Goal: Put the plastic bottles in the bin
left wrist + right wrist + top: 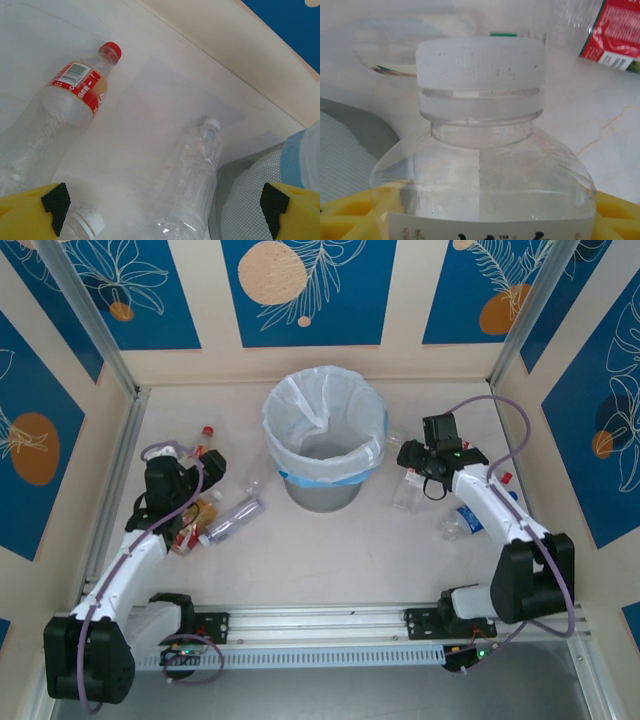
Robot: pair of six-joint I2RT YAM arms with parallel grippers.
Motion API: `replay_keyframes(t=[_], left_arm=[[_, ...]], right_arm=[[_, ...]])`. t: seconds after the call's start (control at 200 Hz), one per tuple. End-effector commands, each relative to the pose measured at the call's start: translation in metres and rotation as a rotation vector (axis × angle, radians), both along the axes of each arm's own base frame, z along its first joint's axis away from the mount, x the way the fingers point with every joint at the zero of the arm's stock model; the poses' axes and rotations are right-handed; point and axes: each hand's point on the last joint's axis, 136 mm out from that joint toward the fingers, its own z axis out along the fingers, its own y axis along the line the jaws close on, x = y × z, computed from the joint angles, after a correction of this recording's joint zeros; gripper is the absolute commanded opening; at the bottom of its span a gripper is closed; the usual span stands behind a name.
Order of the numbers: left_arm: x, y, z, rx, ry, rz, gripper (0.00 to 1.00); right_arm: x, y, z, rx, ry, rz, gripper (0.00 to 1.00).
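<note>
The bin [322, 498] is grey mesh, its liner [310, 405] translucent white with a blue edge. The walls [300, 290] carry blue panels with white leaf outlines and orange discs, set between cream strips. The table [330, 560] is pale and faintly marbled. The red-capped bottle [75, 95] wears a red-and-white label. The white-capped bottle [480, 150] is clear. The left gripper [162, 212] has yellow fingers [20, 215] with black pads [55, 200].
</note>
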Motion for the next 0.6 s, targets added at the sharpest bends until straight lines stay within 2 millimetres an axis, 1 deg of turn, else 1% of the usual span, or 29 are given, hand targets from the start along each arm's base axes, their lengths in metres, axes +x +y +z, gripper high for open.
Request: replay_keyframes(t=[0.0,0.03,0.12,0.225,0.295,0.385,0.52,0.595], left_arm=[[0.000,0.006,0.007,-0.014,-0.040,0.048,0.99],[-0.001,0.008,0.007,-0.014,-0.041,0.058,0.99],[-0.002,0.009,0.006,-0.023,-0.049,0.071,0.99],[0.001,0.003,0.006,-0.039,-0.062,0.041,0.99],[0.004,-0.001,0.007,-0.052,-0.061,0.023,0.99],[0.006,-0.001,0.004,-0.061,-0.044,0.026,0.99],[0.007,0.000,0.003,-0.067,-0.042,0.041,0.99],[0.007,0.000,0.002,-0.073,-0.041,0.040,0.99]], right_arm=[[0.006,0.002,0.038,0.028,-0.150,-0.024,0.33],[0.006,0.004,0.047,0.032,-0.180,-0.015,0.31],[0.005,0.007,0.076,0.046,-0.266,-0.001,0.31],[0.004,0.011,0.112,0.064,-0.382,0.020,0.27],[0.002,0.016,0.137,0.086,-0.468,0.044,0.19],[-0.002,0.023,0.166,0.122,-0.577,0.084,0.00],[-0.009,0.034,0.202,0.173,-0.694,0.149,0.00],[-0.013,0.045,0.222,0.209,-0.751,0.207,0.00]])
